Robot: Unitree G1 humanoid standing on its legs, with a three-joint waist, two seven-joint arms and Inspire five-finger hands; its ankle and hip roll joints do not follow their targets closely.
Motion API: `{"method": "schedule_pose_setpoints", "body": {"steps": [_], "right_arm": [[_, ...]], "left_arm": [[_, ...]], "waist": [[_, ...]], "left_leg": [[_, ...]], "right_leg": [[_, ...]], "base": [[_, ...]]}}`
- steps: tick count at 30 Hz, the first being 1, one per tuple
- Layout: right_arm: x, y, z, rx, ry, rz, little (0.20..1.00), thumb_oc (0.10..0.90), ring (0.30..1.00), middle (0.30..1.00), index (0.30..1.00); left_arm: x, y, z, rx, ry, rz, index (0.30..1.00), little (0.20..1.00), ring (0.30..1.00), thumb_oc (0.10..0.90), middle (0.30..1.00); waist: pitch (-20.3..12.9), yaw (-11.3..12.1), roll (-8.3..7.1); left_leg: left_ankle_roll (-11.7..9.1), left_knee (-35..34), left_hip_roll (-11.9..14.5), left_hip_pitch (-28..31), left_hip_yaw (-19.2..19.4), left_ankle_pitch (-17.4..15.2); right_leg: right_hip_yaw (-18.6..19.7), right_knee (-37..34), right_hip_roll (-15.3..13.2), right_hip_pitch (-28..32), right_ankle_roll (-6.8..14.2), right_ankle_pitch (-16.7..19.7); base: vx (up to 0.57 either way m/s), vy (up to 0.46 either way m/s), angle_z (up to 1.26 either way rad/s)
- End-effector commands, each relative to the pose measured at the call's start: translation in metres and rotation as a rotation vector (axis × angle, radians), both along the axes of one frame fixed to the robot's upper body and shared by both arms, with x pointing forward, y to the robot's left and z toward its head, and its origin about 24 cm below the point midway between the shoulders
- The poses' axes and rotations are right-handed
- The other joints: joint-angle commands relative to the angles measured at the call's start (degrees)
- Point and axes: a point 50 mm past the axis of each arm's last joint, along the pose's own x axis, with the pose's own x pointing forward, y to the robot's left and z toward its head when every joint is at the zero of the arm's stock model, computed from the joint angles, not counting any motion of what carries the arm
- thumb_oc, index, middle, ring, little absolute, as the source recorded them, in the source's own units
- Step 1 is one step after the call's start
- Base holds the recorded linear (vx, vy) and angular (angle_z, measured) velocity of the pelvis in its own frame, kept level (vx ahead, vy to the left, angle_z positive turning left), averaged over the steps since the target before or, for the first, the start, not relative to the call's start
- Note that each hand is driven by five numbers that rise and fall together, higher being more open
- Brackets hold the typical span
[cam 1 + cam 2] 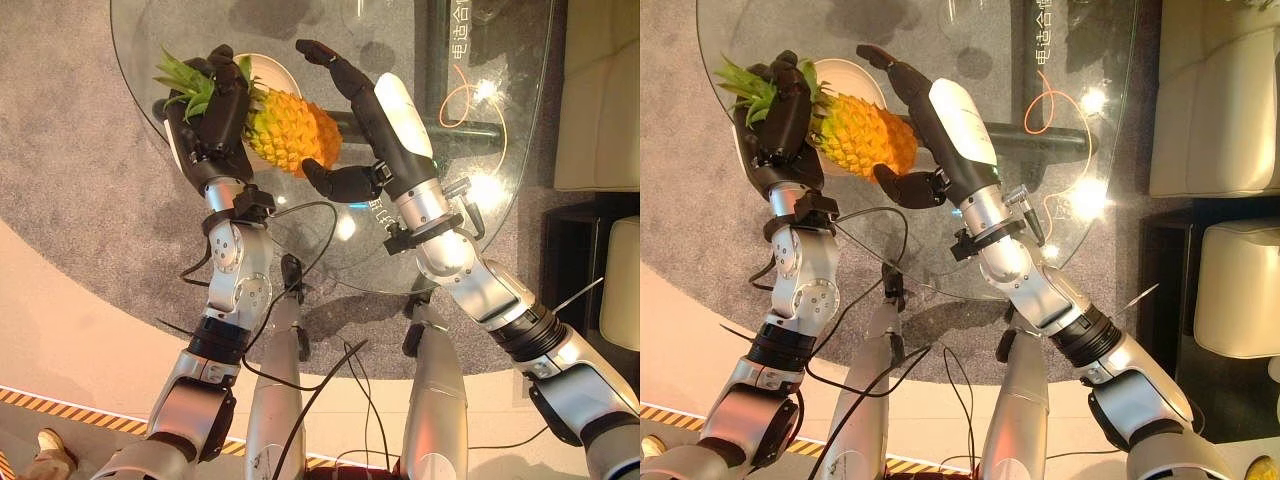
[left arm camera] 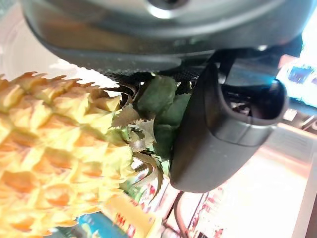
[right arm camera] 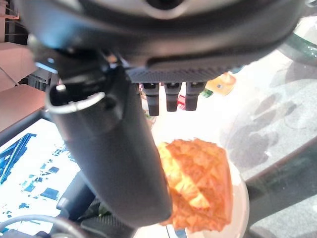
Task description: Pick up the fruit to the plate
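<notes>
- Left eye view puts the pineapple under our left hand, whose fingers curl round its green crown, the yellow body reaching toward our right hand.
- Our right hand stands spread just beside the fruit's blunt end, thumb low near it; we cannot tell whether it touches.
- Beyond the left hand, the white plate lies partly beneath the fruit, on the glass table.
- We judge this the placing step: next, lower the pineapple onto the plate and uncurl.
</notes>
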Motion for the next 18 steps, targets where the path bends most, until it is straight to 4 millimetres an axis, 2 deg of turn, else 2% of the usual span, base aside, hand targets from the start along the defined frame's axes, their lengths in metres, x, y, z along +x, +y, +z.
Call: {"method": "schedule_pose_setpoints", "body": {"steps": [1,9,18], "right_arm": [[-0.037,0.019,0.063,0.117,-0.320,0.168,0.900,0.800,0.900,0.900,0.900],[-0.030,0.012,0.064,0.157,-0.324,0.092,0.900,0.800,0.900,0.900,0.900],[-0.014,-0.024,0.057,0.233,-0.340,-0.101,0.900,0.800,0.900,0.900,0.900]], "left_arm": [[-0.033,0.010,0.068,-0.018,-0.401,0.119,0.300,0.200,0.300,0.100,0.300],[-0.036,0.014,0.073,-0.047,-0.413,0.226,0.300,0.200,0.300,0.100,0.300],[-0.038,0.024,0.076,0.009,-0.438,0.395,0.300,0.200,0.300,0.100,0.300]], "waist": [[-1.1,0.8,-0.42],[-1.1,0.5,-0.58],[-1.1,-0.8,-0.94]], "left_leg": [[-2.8,2.5,2.2,-0.5,-2.4,-2.6],[-2.9,2.2,2.3,-0.3,-2.2,-2.4],[-3.1,2.1,2.8,0.0,-1.6,-2.6]], "right_leg": [[-1.4,-8.5,-1.3,3.2,2.4,5.8],[-1.3,-8.8,-1.2,3.3,2.3,6.0],[-0.6,-8.7,-0.9,3.1,2.4,5.9]], "base": [[0.00,0.000,0.00],[0.00,0.000,0.00],[0.00,0.000,0.00]]}}
